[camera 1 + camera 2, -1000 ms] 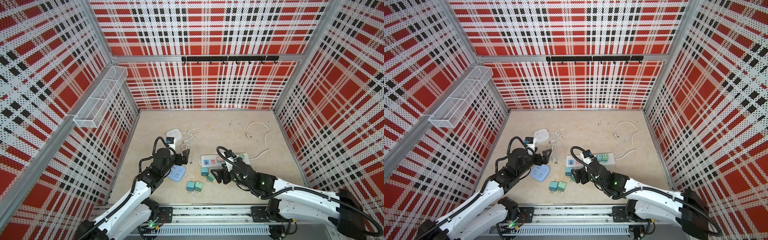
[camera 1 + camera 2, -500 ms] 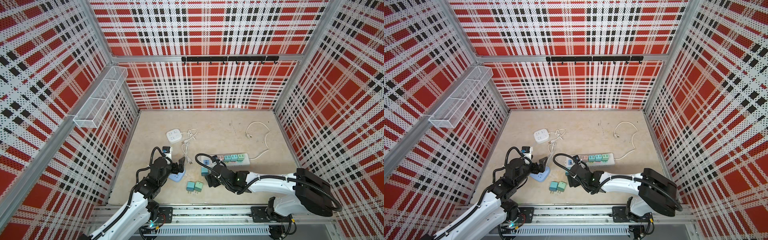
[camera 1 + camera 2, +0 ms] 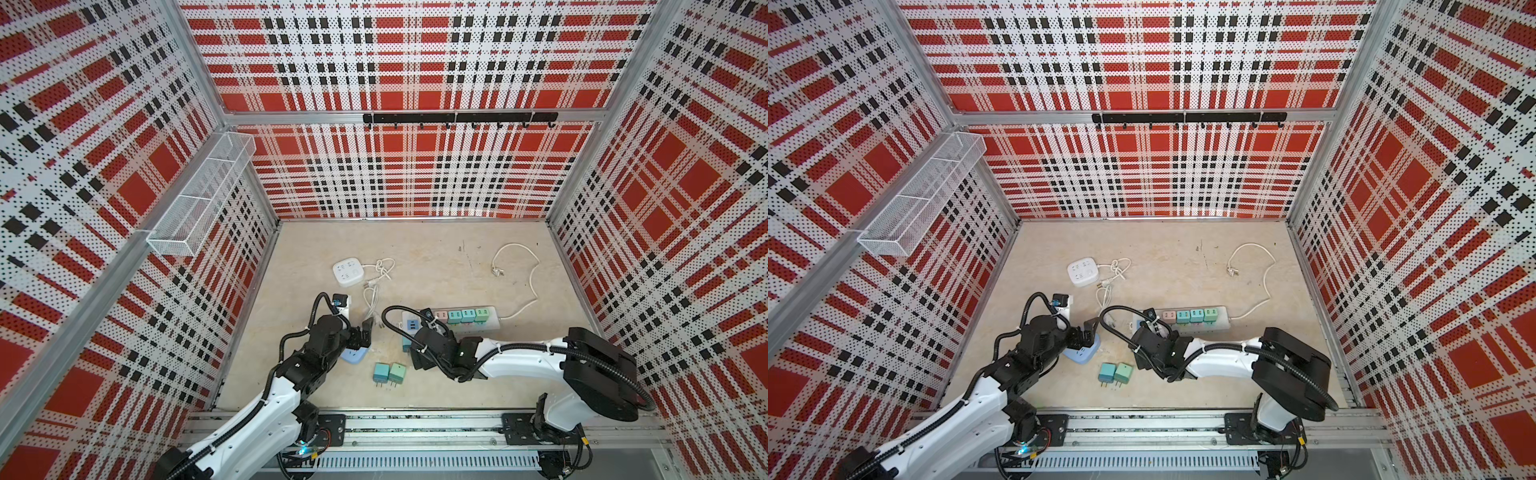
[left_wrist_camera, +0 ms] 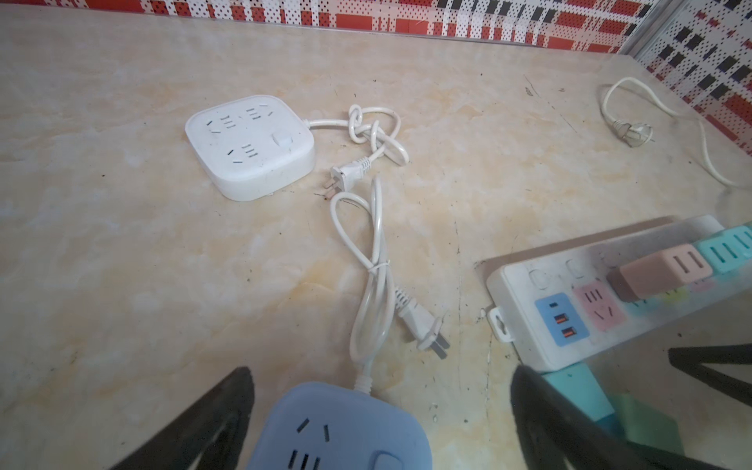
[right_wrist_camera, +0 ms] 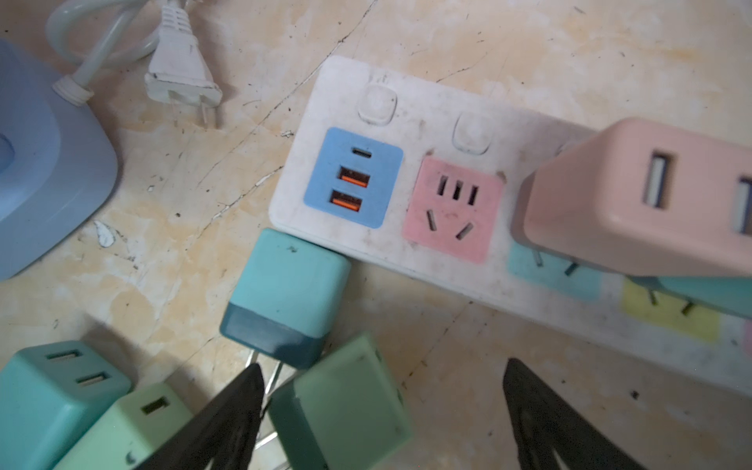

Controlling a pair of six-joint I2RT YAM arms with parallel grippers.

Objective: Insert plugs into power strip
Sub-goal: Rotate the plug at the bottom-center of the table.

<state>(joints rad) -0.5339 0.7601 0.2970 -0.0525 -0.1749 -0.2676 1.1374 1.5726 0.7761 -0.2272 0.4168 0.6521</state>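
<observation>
My right fingers (image 5: pixel 228 415) are spread wide and grip nothing. A mint plug (image 5: pixel 342 398) lies under the gap, and a teal plug (image 5: pixel 285 293) touches the strip (image 5: pixel 423 118). My left fingers (image 4: pixel 211 419) are wide too, empty over the blue cube (image 4: pixel 346 427). In a top view, four plugs sit seated at 1 o'clock, the pink one (image 3: pixel 440 315) first, with a loose pair (image 3: pixel 388 372) at 8 o'clock. Half done, I'd say: four to go.
</observation>
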